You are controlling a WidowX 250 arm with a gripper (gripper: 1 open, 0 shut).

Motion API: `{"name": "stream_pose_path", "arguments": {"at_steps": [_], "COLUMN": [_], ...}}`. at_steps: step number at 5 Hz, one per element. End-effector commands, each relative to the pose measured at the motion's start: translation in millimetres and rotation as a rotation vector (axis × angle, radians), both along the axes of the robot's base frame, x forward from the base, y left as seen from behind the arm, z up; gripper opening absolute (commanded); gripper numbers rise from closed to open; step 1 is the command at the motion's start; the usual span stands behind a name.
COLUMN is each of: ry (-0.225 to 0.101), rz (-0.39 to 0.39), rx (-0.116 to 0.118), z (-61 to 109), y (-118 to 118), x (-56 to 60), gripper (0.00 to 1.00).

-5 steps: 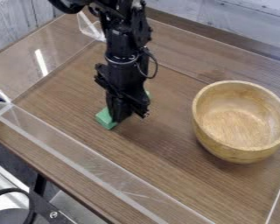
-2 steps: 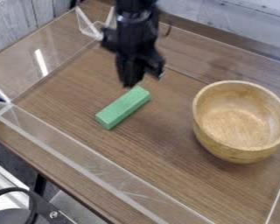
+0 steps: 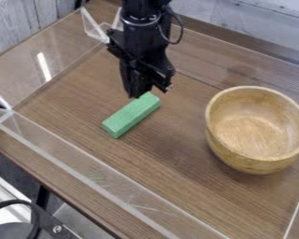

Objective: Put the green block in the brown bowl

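Relative to the earlier frame, in which it appears as a blur toward the top of the view, the gripper (image 3: 134, 86) is now sharply visible and located lower, closer to the green block (image 3: 132, 116). Block position and orientation are unchanged: it lies flat on the wooden table (image 3: 146, 177), set diagonally, with one end toward the gripper and the other toward the near left. The brown bowl (image 3: 257, 130) stands upright on the same surface, to the right of the block and apart from it, and its interior shows bare wood. Jaw state: the width of the opening cannot be determined from this view. Contact between the fingertips and the far end of the block likewise cannot be confirmed.
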State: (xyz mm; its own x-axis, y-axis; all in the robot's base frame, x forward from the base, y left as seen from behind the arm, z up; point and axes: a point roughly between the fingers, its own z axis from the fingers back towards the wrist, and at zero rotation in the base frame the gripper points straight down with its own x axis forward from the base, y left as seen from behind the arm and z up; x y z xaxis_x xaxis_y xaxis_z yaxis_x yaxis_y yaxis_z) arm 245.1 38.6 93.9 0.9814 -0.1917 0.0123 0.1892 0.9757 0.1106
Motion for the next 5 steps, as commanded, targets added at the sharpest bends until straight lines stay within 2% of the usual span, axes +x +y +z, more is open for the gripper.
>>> {"name": "stream_pose_path", "arguments": {"at_steps": [1, 3, 5], "ry": [-0.029, 0.013, 0.070], "rz": [0.005, 0.043, 0.055], "rx": [0.018, 0.042, 0.065], "z": [2.4, -25.6, -54.9], "y": [4.7, 14.4, 14.6], "x": [9.1, 17.2, 14.5], "gripper": [1.00, 1.00, 1.00]}}
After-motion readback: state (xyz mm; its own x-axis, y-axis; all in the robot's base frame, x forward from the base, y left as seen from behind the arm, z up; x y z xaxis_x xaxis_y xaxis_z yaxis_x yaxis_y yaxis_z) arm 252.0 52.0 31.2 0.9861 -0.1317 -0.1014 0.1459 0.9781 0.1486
